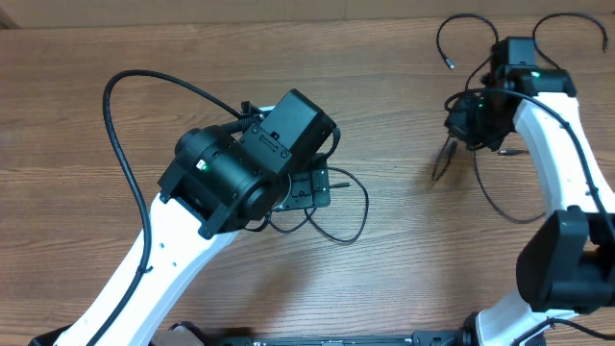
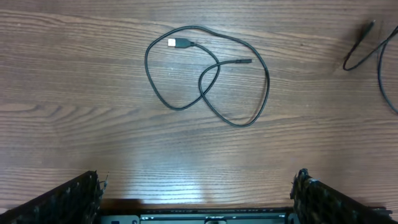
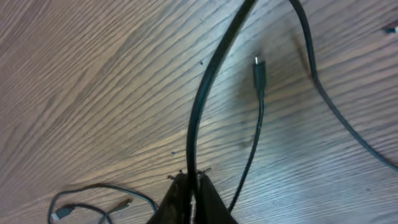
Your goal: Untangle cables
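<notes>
One thin black cable (image 2: 205,93) with a white USB plug lies in a loose crossed loop on the wooden table. It lies ahead of my left gripper (image 2: 196,180), which is open and empty above the table. In the overhead view this loop (image 1: 351,216) pokes out from under the left gripper (image 1: 312,187). My right gripper (image 3: 191,177) is shut on another black cable (image 3: 208,81) and holds it off the table. That cable's own end with a small plug (image 3: 258,71) hangs beside it. In the overhead view the right gripper (image 1: 447,154) is at the right, with cables (image 1: 495,197) trailing from it.
More thin cable curves (image 1: 461,24) lie at the far right edge of the table. A cord end (image 2: 364,40) shows at the right of the left wrist view. The looped cable with plugs (image 3: 93,202) shows at the lower left of the right wrist view.
</notes>
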Controlling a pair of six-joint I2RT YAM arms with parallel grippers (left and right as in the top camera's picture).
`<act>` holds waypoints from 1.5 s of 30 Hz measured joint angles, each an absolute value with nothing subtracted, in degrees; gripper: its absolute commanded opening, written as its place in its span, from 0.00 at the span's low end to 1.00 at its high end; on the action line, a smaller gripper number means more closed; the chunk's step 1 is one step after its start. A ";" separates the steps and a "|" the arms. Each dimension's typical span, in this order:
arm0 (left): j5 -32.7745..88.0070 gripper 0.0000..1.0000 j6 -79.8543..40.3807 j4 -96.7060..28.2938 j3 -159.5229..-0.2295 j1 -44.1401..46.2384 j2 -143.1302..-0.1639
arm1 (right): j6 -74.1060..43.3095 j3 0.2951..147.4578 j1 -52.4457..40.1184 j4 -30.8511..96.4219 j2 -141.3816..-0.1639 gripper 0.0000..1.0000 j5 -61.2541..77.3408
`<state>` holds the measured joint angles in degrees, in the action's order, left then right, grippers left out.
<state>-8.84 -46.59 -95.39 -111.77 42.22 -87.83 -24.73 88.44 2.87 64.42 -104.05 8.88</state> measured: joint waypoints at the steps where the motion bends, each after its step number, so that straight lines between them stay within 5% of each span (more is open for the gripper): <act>1: -8.84 1.00 -46.59 -95.55 -111.77 42.22 -87.83 | -24.73 88.44 2.85 64.45 -104.14 0.48 8.99; 3: -8.84 1.00 -46.61 -95.68 -111.77 42.22 -87.83 | -25.17 88.44 2.92 64.45 -104.20 0.79 9.04; 8: -8.84 0.99 -46.59 -95.70 -111.77 42.22 -87.83 | -25.21 88.44 2.96 64.93 -104.20 0.99 9.04; 17: -8.84 0.99 -46.59 -96.18 -111.77 42.22 -87.83 | -25.47 88.44 4.12 65.23 -104.22 1.00 9.02; 28: -8.84 1.00 -46.59 -96.64 -111.77 42.22 -87.83 | -29.95 87.94 19.29 68.27 -104.22 1.00 4.16; 45: -9.30 1.00 -46.59 -96.49 -111.77 42.22 -87.83 | -36.45 71.81 28.47 61.25 -104.49 1.00 2.28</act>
